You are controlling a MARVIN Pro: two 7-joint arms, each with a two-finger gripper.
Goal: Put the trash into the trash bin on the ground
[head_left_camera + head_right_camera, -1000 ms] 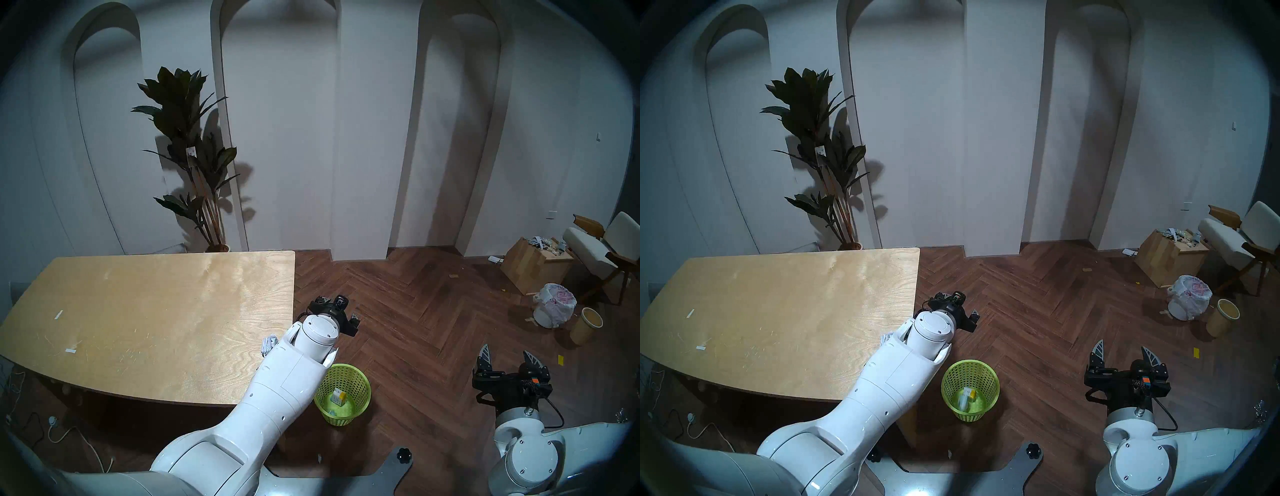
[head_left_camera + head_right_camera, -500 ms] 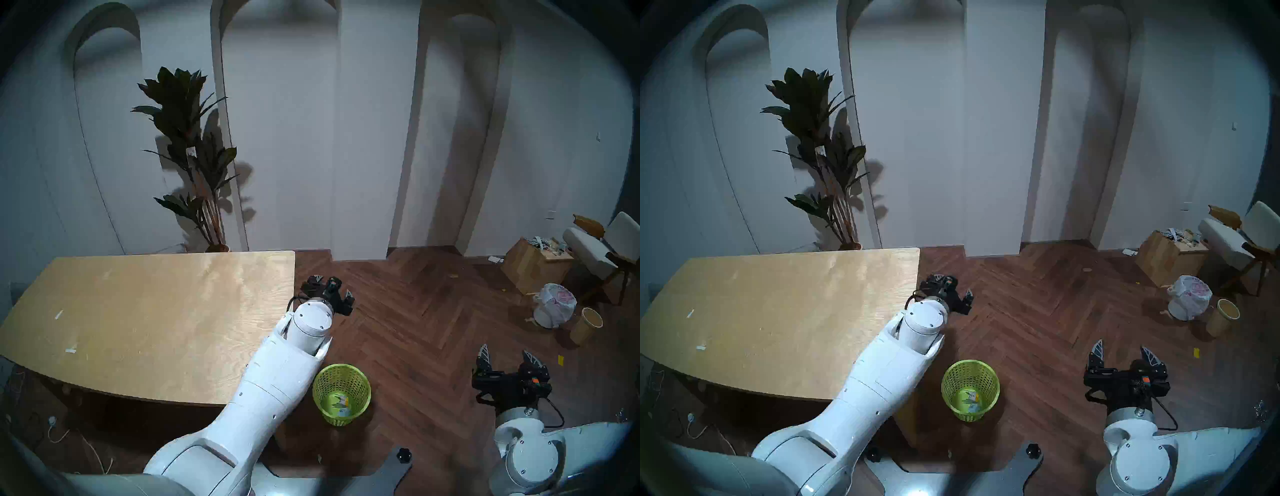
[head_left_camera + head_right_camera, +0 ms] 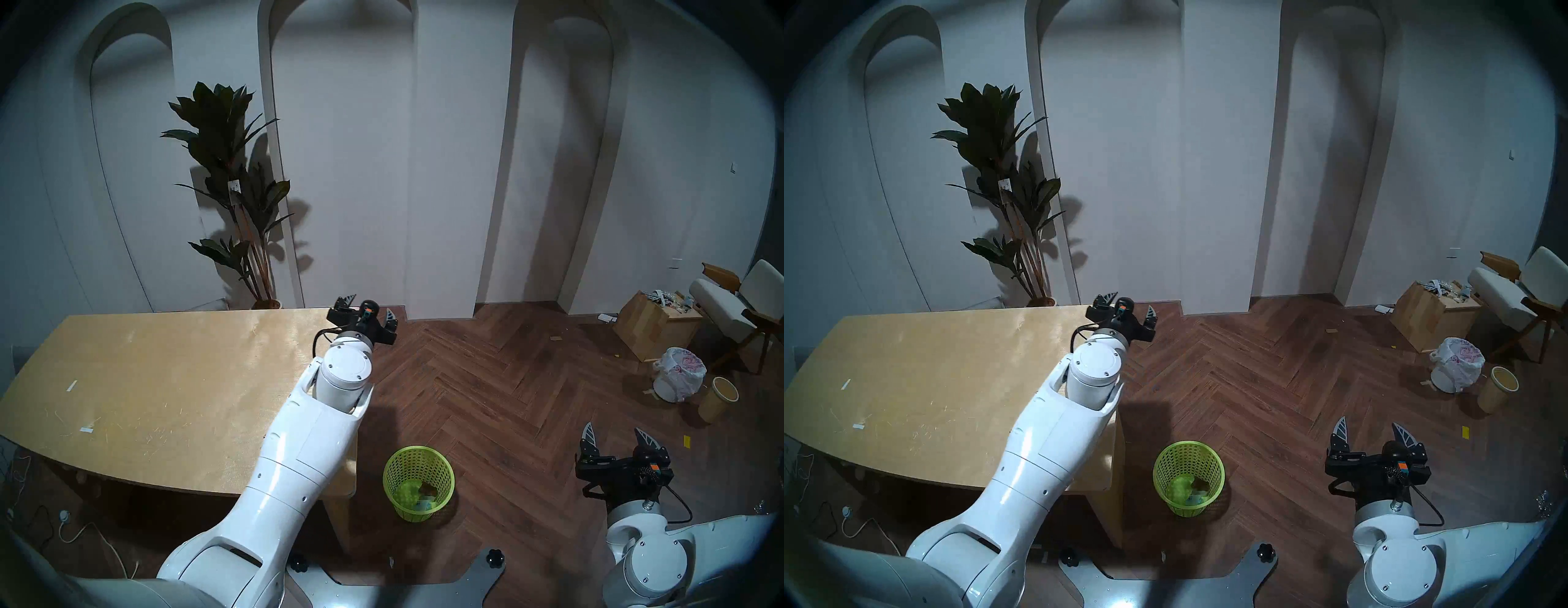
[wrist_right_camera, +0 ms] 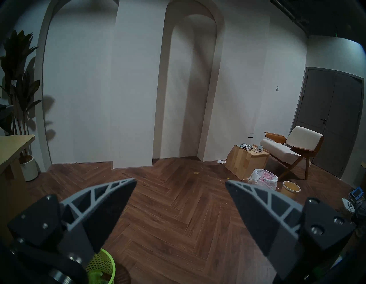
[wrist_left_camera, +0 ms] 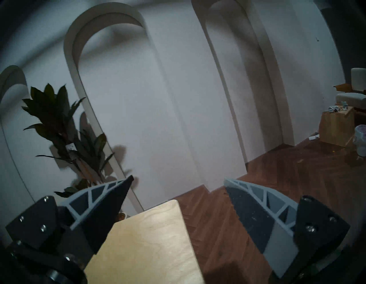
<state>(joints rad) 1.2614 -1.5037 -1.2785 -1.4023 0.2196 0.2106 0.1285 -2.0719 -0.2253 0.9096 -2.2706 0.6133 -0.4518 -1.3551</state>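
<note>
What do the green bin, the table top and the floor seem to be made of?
Green bin: probably moulded plastic, going by its even lime colour and regular perforated mesh wall. Table top: light wood, likely plywood or veneer, with visible grain, a soft sheen and scratches. Floor: dark brown herringbone planks, either wood or a laminate; the pictures cannot settle which.

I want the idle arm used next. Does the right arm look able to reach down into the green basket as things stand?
Probably yes. The right gripper is open and empty, and bare floor separates it from the lime-green basket, whose open top is uncovered. The left gripper is up by the table's far corner.
</note>
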